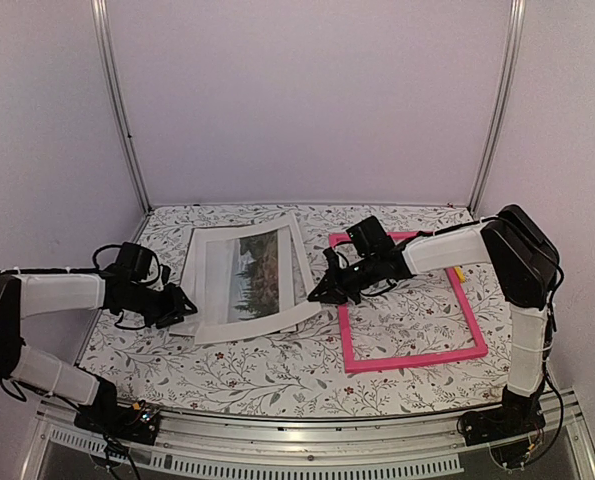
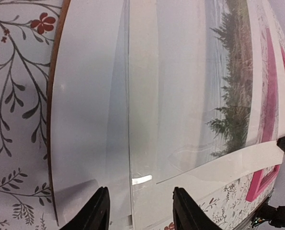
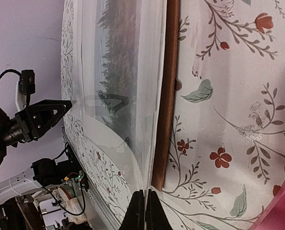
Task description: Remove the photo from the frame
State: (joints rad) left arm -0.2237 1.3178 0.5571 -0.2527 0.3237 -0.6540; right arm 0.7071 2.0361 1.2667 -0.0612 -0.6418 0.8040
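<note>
Found the frame (image 1: 417,360) lying flat on the floral tablecloth (image 1: 277,375), with the cloth's pattern showing through its opening. Saw the photo (image 1: 249,280) outside the frame, close beside it on the left and turned a little askew to it, print side up. Made out a brown backing board (image 3: 170,96) under the photo, showing as a narrow strip along the side facing the frame and again along the side away from it. Noticed a glossy clear sheet (image 2: 147,143) lying over part of the print, with one straight edge catching the light. Located the right gripper (image 1: 315,296) in the gap between the frame and the photo, at the photo's frame-side edge, with the right arm reaching across the frame's upper left corner. Saw its fingers (image 3: 137,211) pressed tight together with no gap; could not tell whether any sheet edge was pinched there. Located the left gripper (image 1: 184,306) on the far side of the photo from the frame, at the photo's near corner. Saw its fingers (image 2: 100,213) spread well apart, gripping nothing, with the edges of the photo and the clear sheet running between them. Could not tell whether either fingertip touched the paper.
</note>
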